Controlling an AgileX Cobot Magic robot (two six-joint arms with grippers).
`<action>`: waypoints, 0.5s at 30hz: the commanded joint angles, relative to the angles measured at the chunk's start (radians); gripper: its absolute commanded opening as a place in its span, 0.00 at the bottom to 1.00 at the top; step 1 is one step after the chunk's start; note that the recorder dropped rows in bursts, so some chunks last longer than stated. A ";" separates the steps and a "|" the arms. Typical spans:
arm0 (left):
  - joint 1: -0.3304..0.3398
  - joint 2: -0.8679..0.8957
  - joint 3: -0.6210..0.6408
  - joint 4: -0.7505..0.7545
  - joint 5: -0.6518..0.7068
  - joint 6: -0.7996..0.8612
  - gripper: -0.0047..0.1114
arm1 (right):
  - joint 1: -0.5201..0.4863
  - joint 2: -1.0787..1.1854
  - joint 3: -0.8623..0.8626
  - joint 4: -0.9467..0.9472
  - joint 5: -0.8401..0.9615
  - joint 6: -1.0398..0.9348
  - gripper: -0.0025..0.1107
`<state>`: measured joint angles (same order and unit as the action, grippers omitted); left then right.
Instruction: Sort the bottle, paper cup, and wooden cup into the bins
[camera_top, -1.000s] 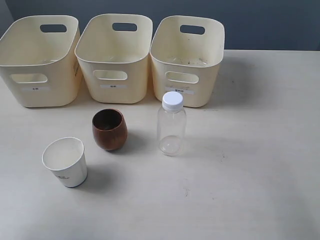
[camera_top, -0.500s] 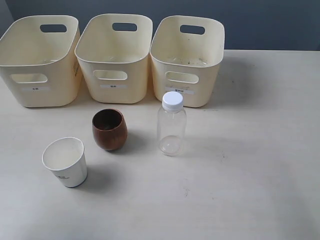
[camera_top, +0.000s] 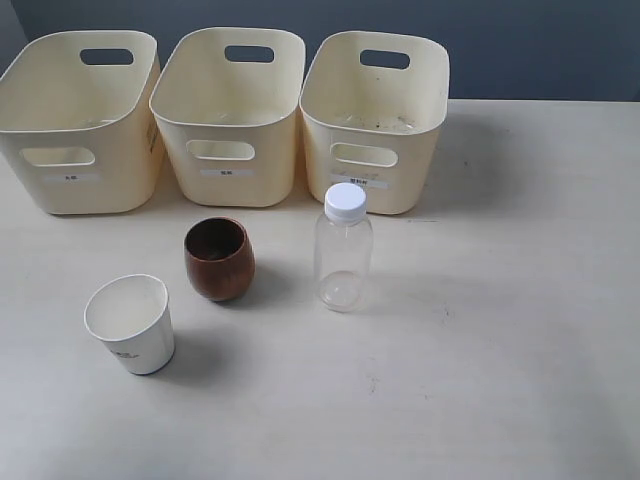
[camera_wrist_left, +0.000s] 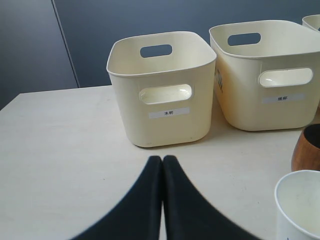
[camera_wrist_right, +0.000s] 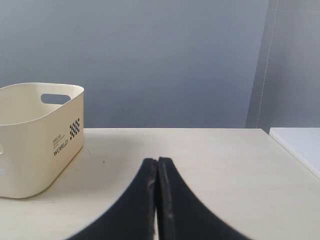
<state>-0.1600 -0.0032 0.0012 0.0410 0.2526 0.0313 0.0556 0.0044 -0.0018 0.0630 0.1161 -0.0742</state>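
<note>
The clear bottle (camera_top: 343, 250) with its white cap stands upright in front of the right bin (camera_top: 375, 115). Left of it sits the brown wooden cup (camera_top: 219, 259), whose edge also shows in the left wrist view (camera_wrist_left: 306, 150). The white paper cup (camera_top: 131, 322) stands nearest the front left, and its rim appears again (camera_wrist_left: 299, 202). Three cream bins line the back: left bin (camera_top: 75, 120), middle bin (camera_top: 230, 110). My left gripper (camera_wrist_left: 162, 161) is shut and empty, short of the left bin (camera_wrist_left: 162, 90). My right gripper (camera_wrist_right: 158, 162) is shut and empty over bare table. Neither arm shows in the exterior view.
The pale table (camera_top: 500, 300) stretches wide to the right of the bottle. A bin's side with a printed checker mark (camera_wrist_right: 37, 135) stands off to one side of the right gripper. A dark wall rises behind the bins.
</note>
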 joint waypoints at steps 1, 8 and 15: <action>-0.003 0.003 -0.001 0.002 -0.014 -0.003 0.04 | 0.005 -0.004 0.002 0.000 -0.005 0.000 0.02; -0.003 0.003 -0.001 0.002 -0.014 -0.003 0.04 | 0.005 -0.004 0.002 0.145 -0.139 0.028 0.02; -0.003 0.003 -0.001 0.002 -0.014 -0.003 0.04 | 0.005 -0.004 0.002 0.478 -0.151 0.127 0.02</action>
<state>-0.1600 -0.0032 0.0012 0.0410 0.2526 0.0313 0.0556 0.0044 -0.0018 0.4830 -0.0157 0.0431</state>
